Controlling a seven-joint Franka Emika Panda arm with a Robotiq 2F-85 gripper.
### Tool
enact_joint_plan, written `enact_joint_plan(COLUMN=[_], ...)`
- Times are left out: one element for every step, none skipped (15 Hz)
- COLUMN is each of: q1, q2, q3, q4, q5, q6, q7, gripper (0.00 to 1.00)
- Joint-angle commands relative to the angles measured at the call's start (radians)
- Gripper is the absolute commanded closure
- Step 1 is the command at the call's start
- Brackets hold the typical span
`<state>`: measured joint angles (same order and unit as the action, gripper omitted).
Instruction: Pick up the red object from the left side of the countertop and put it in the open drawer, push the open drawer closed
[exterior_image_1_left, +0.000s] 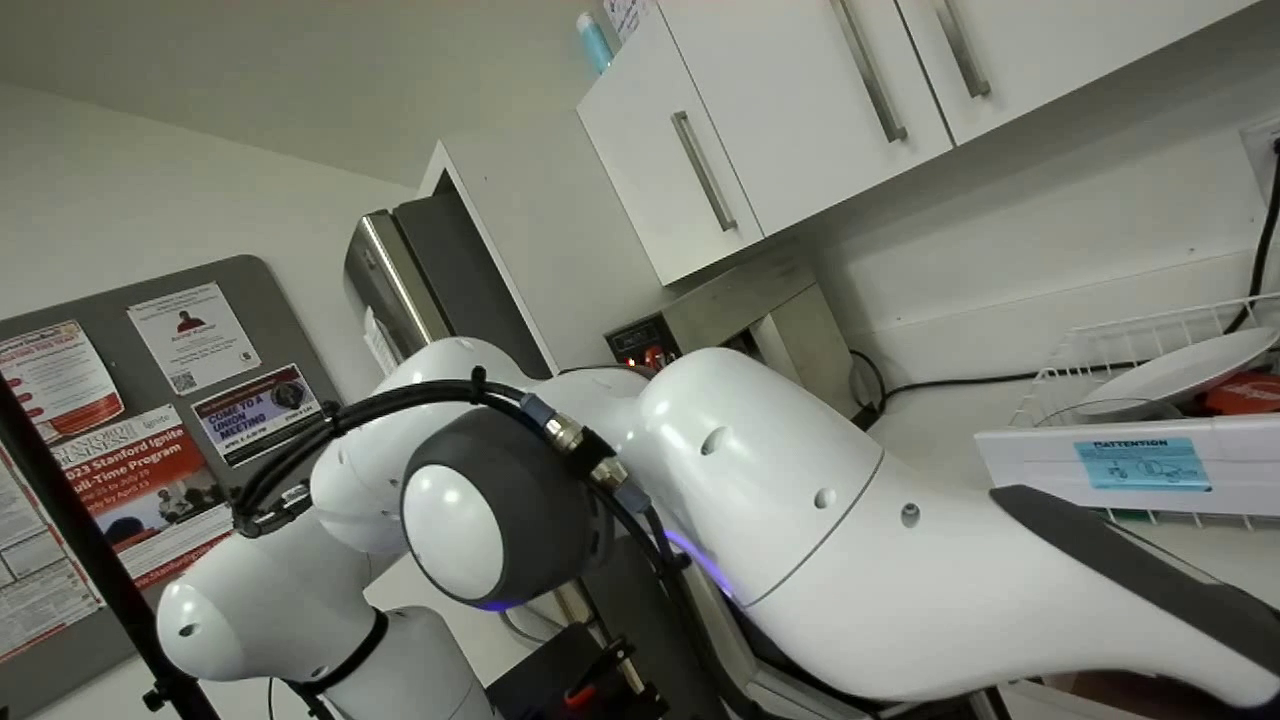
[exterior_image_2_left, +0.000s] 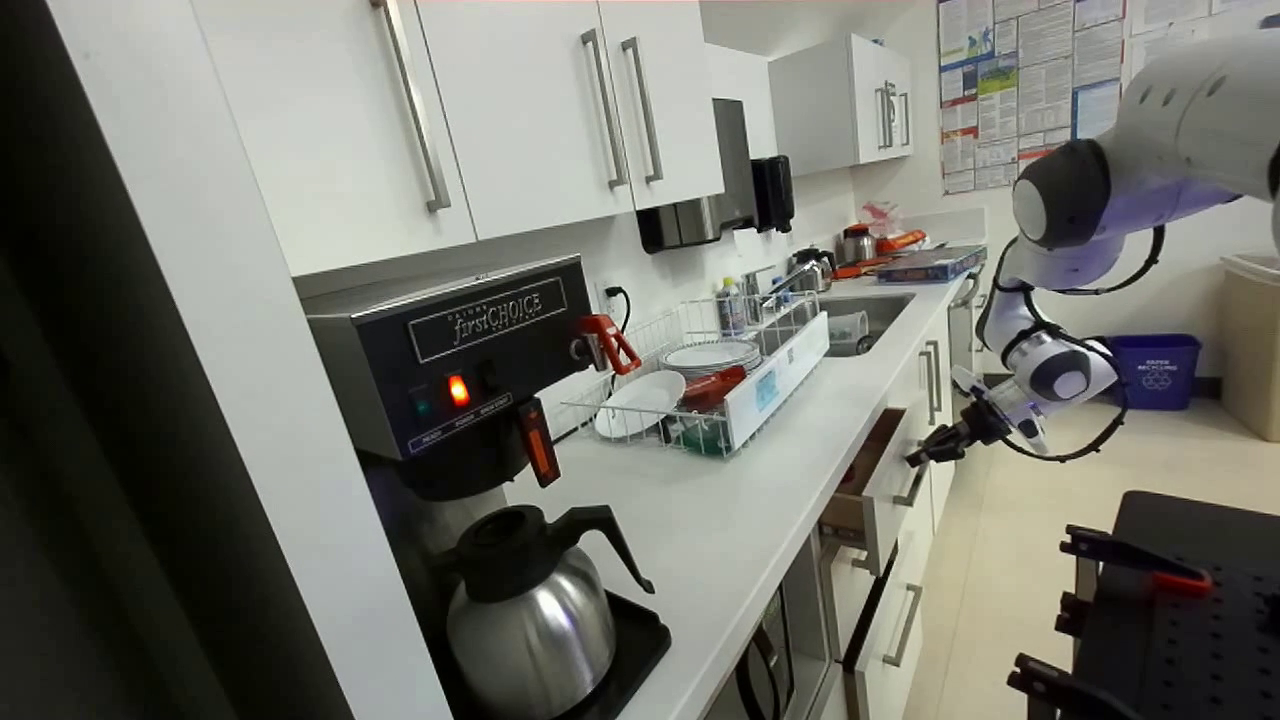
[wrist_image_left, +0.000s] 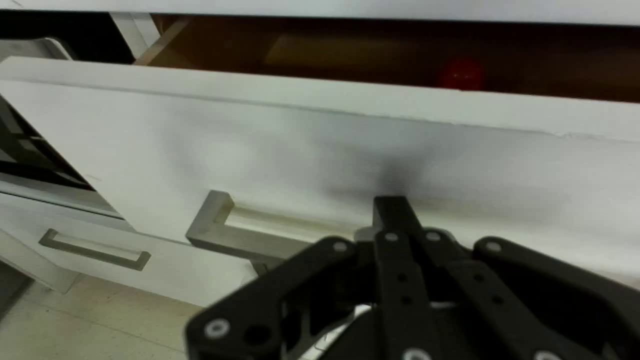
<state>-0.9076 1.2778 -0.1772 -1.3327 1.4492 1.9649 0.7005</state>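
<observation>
The red object lies inside the open drawer, partly hidden behind the drawer's front panel in the wrist view. The open drawer has a white front with a grey bar handle; it also stands partly out in an exterior view. My gripper is shut, fingertips together, with nothing seen between them. It points at the drawer's front panel, right of the handle's left end in the wrist view. In an exterior view my gripper is at the drawer front; I cannot tell whether it touches.
The white countertop runs above the drawer. A dish rack and a steel coffee pot stand on it. A lower drawer also stands out below. A black pegboard stand is near the arm.
</observation>
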Motion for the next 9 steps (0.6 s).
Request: enact_joint_plan(q1=[0.014,0.018,0.018,0.02,0.022,0.027,0.026,0.028,0.032], q2=[0.083,0.1,0.114,0.136,0.15,0.164,0.178,0.19,0.202], q3=[0.007,0.012,0.018,0.024,0.026,0.028,0.028,0.026,0.022], q4=[0.15,0.183,0.21,0.248,0.271,0.294,0.318,0.339,0.359], q5=[-0.035,-0.042,-0.047,-0.052,-0.055,-0.057,-0.062,-0.07,-0.083], q6=[-0.041,-0.043,-0.047,-0.053,-0.055,-0.057,-0.067,-0.072,-0.073], q7=[0.093,0.109,0.118,0.13,0.14,0.149,0.155,0.156,0.161], gripper=[1.0,1.0,1.0,1.0,1.0,1.0,1.0,1.0,1.0])
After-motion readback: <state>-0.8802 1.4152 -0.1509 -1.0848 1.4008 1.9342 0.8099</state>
